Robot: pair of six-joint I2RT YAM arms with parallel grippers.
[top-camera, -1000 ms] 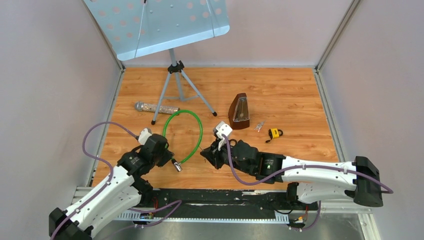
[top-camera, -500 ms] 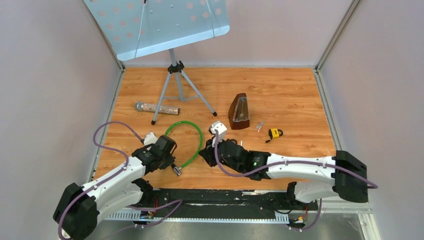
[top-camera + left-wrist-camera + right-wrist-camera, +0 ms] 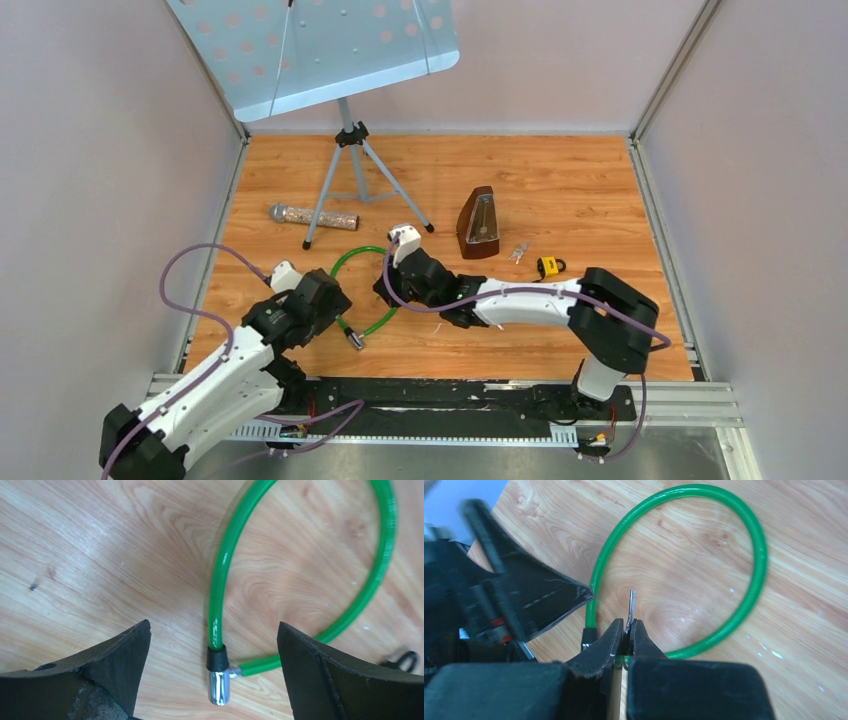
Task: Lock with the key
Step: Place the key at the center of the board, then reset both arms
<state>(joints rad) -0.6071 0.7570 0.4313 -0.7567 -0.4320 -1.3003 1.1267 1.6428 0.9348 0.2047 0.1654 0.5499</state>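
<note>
A green cable lock lies looped on the wooden table, its chrome lock cylinder at the near end. In the left wrist view the cylinder lies on the wood between my left gripper's wide open jaws, touching neither finger. My right gripper is shut on a small silver key, whose blade sticks out past the fingertips above the inside of the cable loop. The left gripper's finger shows just to the left of the key.
A music stand's tripod stands at the back left with a silver microphone beside it. A brown metronome, a small bunch of keys and a yellow padlock sit to the right of the loop.
My left gripper's jaws have opened wide around the lock cylinder. The right arm has swung left and farther out, carrying the key over the cable loop.
</note>
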